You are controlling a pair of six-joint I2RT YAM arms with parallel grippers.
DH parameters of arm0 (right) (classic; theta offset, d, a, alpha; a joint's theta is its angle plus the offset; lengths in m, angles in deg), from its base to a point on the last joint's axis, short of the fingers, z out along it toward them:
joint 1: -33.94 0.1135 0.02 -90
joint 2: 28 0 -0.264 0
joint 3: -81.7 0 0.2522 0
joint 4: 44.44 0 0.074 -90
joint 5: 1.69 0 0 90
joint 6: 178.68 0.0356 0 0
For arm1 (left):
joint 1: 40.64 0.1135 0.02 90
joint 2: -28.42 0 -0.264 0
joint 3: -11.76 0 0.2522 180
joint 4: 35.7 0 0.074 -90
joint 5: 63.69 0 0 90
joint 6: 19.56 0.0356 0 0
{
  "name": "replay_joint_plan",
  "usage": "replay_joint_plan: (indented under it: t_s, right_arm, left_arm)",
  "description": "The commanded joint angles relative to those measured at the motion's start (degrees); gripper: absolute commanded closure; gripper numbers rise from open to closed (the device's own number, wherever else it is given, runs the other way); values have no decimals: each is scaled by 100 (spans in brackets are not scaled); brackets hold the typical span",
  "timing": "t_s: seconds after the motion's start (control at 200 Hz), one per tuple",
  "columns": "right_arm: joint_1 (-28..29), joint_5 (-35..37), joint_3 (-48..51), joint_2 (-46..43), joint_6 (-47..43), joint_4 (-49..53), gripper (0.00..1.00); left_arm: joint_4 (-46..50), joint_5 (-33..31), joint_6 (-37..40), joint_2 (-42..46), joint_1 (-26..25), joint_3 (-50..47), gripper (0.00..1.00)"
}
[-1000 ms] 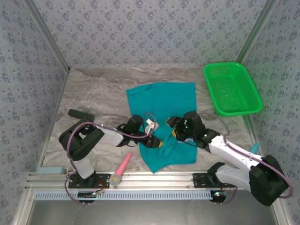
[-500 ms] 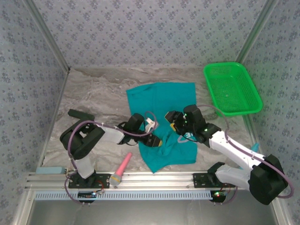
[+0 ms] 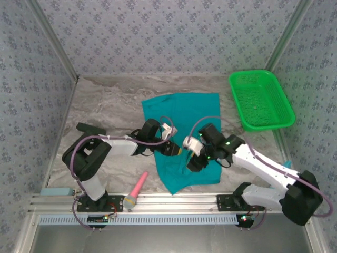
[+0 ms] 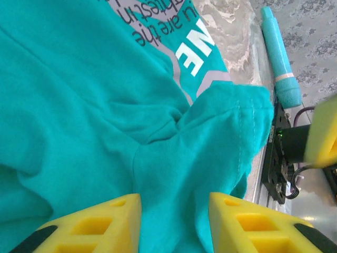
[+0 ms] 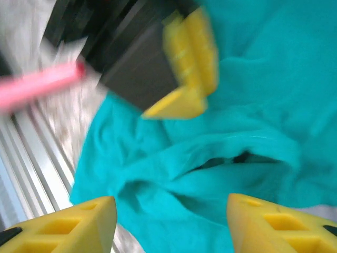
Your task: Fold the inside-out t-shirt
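Note:
The inside-out t-shirt (image 3: pixel 181 113) is teal and lies mid-table, flat at the far end and rumpled at the near end. My left gripper (image 3: pixel 177 150) reaches in from the left over the rumpled part. Its yellow fingers stand apart in the left wrist view (image 4: pixel 175 221), a ridge of the shirt (image 4: pixel 95 105) running between them, with grey and white print further off. My right gripper (image 3: pixel 192 159) hovers open just right of it, fingers wide (image 5: pixel 171 221) above a bunched fold of the shirt (image 5: pixel 253 105). One left fingertip (image 5: pixel 189 63) shows ahead of it.
A green plastic basket (image 3: pixel 260 100) stands at the back right. A pink and gold stick (image 3: pixel 138 187) lies by the near rail, left of the shirt. A teal cylinder (image 3: pixel 286 166) rests at the right edge. Patterned walls close three sides.
My right gripper turned and swung nearer, over the shirt's rumpled near part, its jaws narrowing a little. The left gripper shifted slightly farther. The print seen by the right gripper is covered.

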Motion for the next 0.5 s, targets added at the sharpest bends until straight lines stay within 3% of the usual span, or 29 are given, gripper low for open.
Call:
replay_joint_plan:
  t_s: [0.0, 0.115, 0.34, 0.495]
  right_arm:
    - [397, 520, -168, 483, -2354, 947, 45]
    - [392, 419, -333, 832, -3063, 880, 48]
    - [77, -20, -512, 1017, -3531, 641, 45]
    - [6, 244, -526, 1353, -3615, 549, 45]
  left_arm:
    - [403, -260, 149, 74, 42, 187, 61]
    - [366, -438, 45, -57, 109, 167, 61]
    - [528, -789, 24, -72, 178, 146, 61]
    - [749, -1032, 34, -139, 212, 186, 61]
